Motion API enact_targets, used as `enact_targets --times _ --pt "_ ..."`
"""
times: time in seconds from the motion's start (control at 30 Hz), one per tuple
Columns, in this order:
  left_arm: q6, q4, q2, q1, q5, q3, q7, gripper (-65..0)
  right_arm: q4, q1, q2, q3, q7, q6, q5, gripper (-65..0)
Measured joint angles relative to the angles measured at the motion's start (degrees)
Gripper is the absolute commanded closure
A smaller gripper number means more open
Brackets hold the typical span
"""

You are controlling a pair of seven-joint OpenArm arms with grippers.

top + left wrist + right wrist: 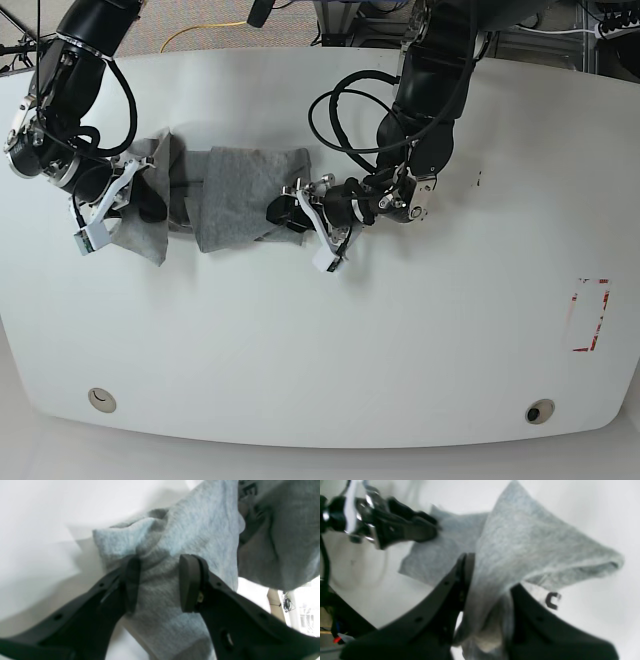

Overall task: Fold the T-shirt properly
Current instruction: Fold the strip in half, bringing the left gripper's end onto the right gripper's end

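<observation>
A grey T-shirt [240, 195], bunched and partly folded, lies across the white worktop [330, 350] between two robot arms, its left-arm end beneath one hand and its opposite end gathered up at the other. The left hand [290, 208] reaches over the T-shirt's edge, its fingers partly closed on either side of a ridge of grey cloth, pinching it. The right hand [148, 200] pinches a raised fold at the T-shirt's other end, cloth bulging up between its fingers and spilling out beyond their tips. From that grip, one flap of the T-shirt stands up and leans outward, while another part hangs below the hand. A black printed letter [552, 600] shows on the T-shirt just beside the right hand's fingers, beneath the overhanging flap. Between the two hands, the broad middle of the T-shirt lies wrinkled on the worktop. A red-marked outline [590, 315] sits on the worktop well apart from the T-shirt, on the left arm's side.
</observation>
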Motion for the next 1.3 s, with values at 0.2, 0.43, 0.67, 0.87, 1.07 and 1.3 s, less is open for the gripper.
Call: enact_targets --times 0.2,0.43,0.67,0.87,1.07,1.3 --pt "0.31 -1.25 -0.11 -0.09 -3.17 0.98 -1.16 -24.2 0.0 -0.09 -3.85 -2.43 -0.17 0.0 -0.61 0.0" --pt "0.28 -1.51 -0.04 0.04 -4.11 1.05 -1.16 -24.2 0.02 1.11 -7.61 -2.64 0.46 0.0 -0.22 0.0" --pt "0.28 -1.55 -0.07 0.07 -4.24 1.05 -1.16 -24.2 -0.26 3.78 -9.42 -5.46 0.52 -0.02 0.26 0.0" --pt "0.28 -1.55 -0.07 0.07 -4.35 1.05 -1.14 -24.2 -0.35 3.21 -12.5 -5.44 0.17 0.0 -0.9 0.0" --pt "0.26 -1.55 -0.07 0.2 -4.46 1.01 -1.14 -24.2 -0.37 3.76 -12.76 -10.14 1.14 0.0 -3.78 -3.6" --pt "0.26 -1.53 -0.04 0.2 -4.42 1.01 -1.16 -24.2 -0.35 3.98 -15.32 -14.1 4.28 -0.02 -6.91 -48.2"
